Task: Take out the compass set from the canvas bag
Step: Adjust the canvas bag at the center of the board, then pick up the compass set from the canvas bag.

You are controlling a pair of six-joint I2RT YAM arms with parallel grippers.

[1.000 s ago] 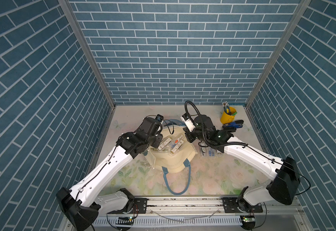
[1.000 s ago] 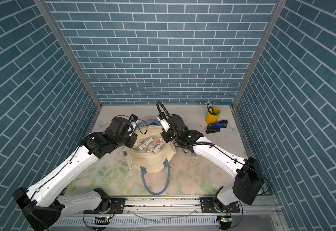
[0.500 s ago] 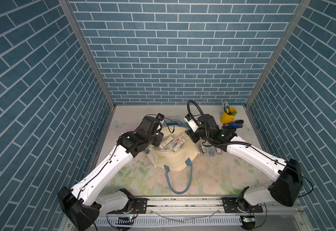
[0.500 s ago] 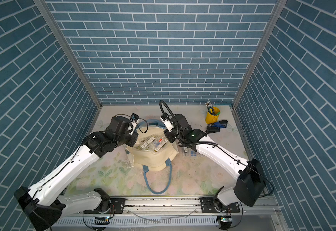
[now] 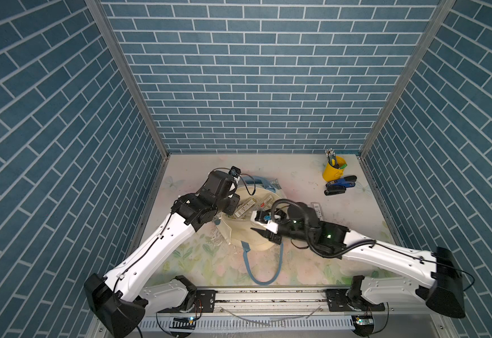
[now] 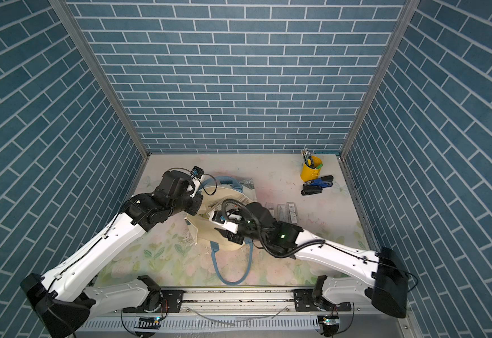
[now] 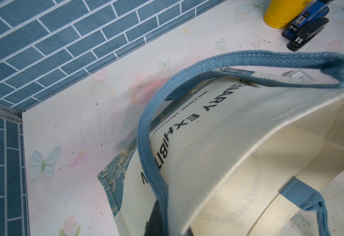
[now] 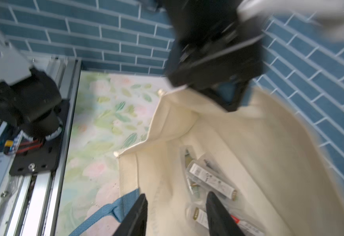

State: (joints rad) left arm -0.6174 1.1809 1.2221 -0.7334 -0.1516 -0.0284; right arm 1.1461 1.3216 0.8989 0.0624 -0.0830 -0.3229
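Now | right fingers [image 8: 138, 214] have just parted, empty, back over the canvas bag [image 8: 269, 143] | left fingers [image 8: 231, 100] pinch its rim open | we see compass set packs [image 8: 208, 177] inside | we judge another pick pending

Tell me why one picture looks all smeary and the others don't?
Right wrist view: motion blur smears it, worst on the left arm and the canvas bag rim, while the fingers look fairly crisp. Left wrist view: sharp, with the bag's dark lettering readable and only the nearest rim soft. Both top views: clear and evenly lit.
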